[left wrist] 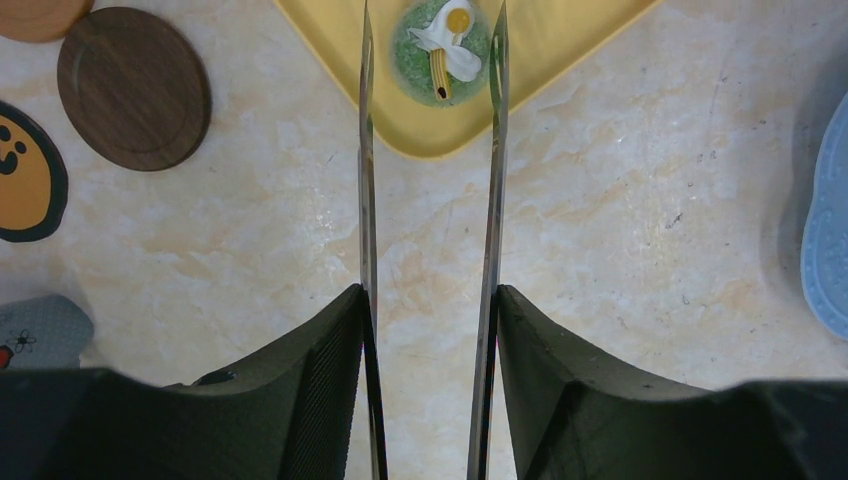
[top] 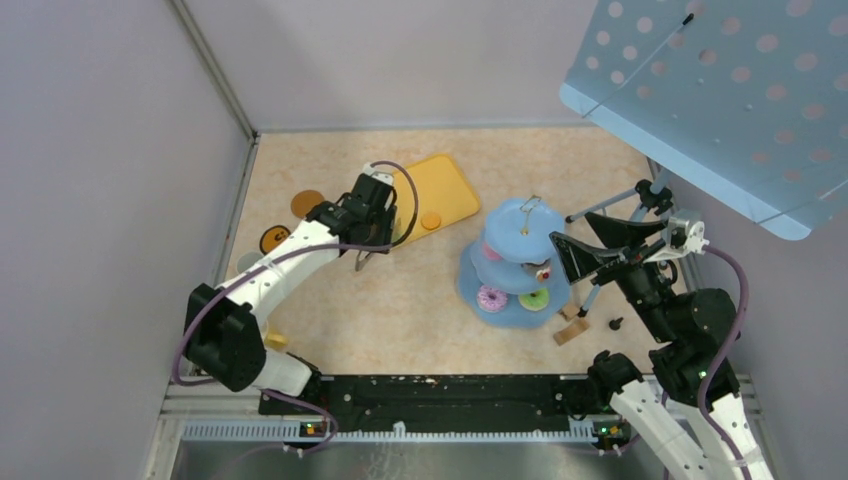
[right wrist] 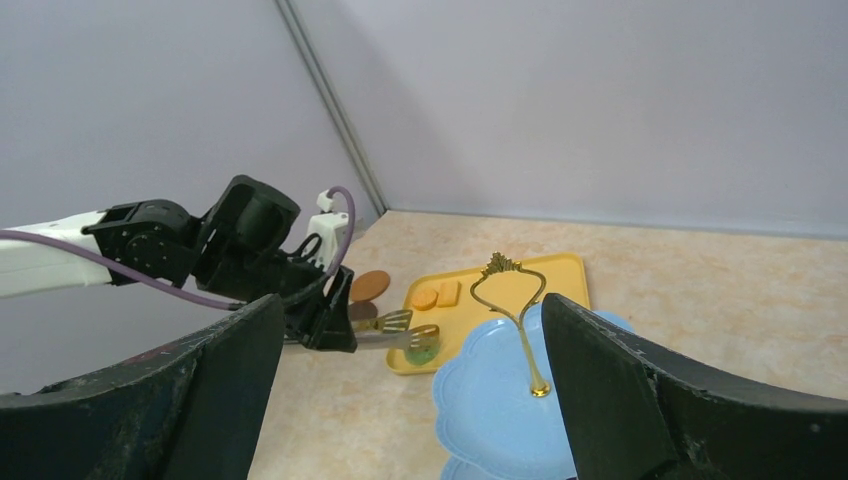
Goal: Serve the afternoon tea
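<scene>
The left gripper is closed on the long metal tongs, one black finger pressing on the outside of each blade. The blades stand apart and run almost parallel over the marbled beige tabletop to the flat yellow rectangular tray. There their tips straddle a small round green toy cake with white and yellow topping, which lies near the tray's corner. The right blade seems to sit against the cake's edge, though contact is hard to judge from the wrist view. Left of the tongs lie a dark brown round wooden coaster and an orange smiley-face coaster, well apart from the blades. The right gripper has its jaws spread wide and holds nothing, and it hangs just beside the pale-blue three-tier stand. That stand is upright in the middle of the table, right of the tray, with a pink toy donut and a green toy donut on its lowest tier. An orange round biscuit rests on the tray.
</scene>
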Tool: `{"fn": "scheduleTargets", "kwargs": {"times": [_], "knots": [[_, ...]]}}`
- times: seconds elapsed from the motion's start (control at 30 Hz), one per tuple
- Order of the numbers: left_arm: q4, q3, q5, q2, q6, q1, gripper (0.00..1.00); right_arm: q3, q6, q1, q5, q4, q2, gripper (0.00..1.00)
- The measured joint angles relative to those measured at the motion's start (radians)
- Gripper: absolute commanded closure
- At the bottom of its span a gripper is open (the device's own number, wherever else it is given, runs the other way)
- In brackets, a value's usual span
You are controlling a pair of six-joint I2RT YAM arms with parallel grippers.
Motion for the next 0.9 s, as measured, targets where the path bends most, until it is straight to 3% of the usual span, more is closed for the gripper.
{"fn": "scheduleTargets", "kwargs": {"times": [0.17,0.63,0.9], "knots": [[0.015,0.000,-0.002,0.037,0.000,0.000,0.45,0.000,0.000,0.000,0.000,0.001,0.002,0.03],[0.016,-0.010,0.024,0.055,0.005,0.000,0.71,-0.001,0.001,0.000,-0.002,0.020,0.023,0.03],[-0.030,0.068,0.074,0.044,0.018,0.002,0.68,-0.014,0.002,0.000,-0.002,0.023,0.024,0.03]]}}
